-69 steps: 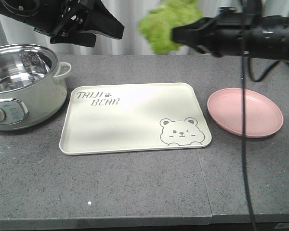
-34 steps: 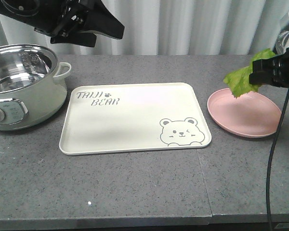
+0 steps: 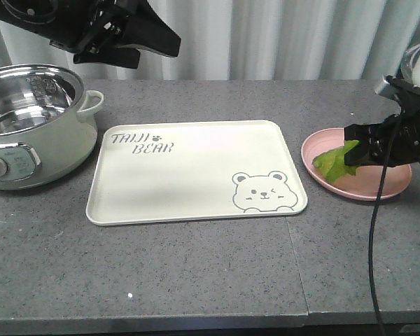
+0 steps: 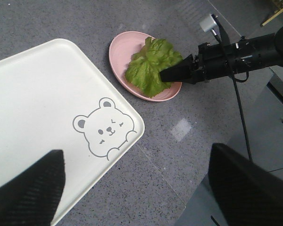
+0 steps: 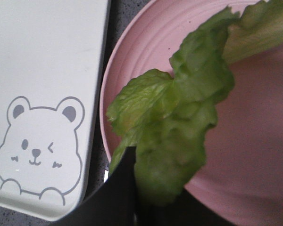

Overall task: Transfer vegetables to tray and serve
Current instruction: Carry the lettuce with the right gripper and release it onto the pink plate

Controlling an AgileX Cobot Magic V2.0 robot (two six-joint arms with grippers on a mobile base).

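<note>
While the right gripper [image 4: 165, 75] pinches it, the crinkled bright-green lettuce [image 4: 148, 66] drapes over the pink plate [image 4: 119, 49].

- My left arm [image 3: 63, 24] hangs high at 11 o'clock in the front view, well above the table.
- Left gripper [image 3: 164, 43]: fingers spread wide, nothing between them, tips aimed toward 4 o'clock.
- Right arm [image 3: 413, 136] comes in low from 3 o'clock, reaching toward 9.
- Right gripper [image 4: 173, 74]: jaws pinched on the vegetables [image 4: 151, 66].
</note>
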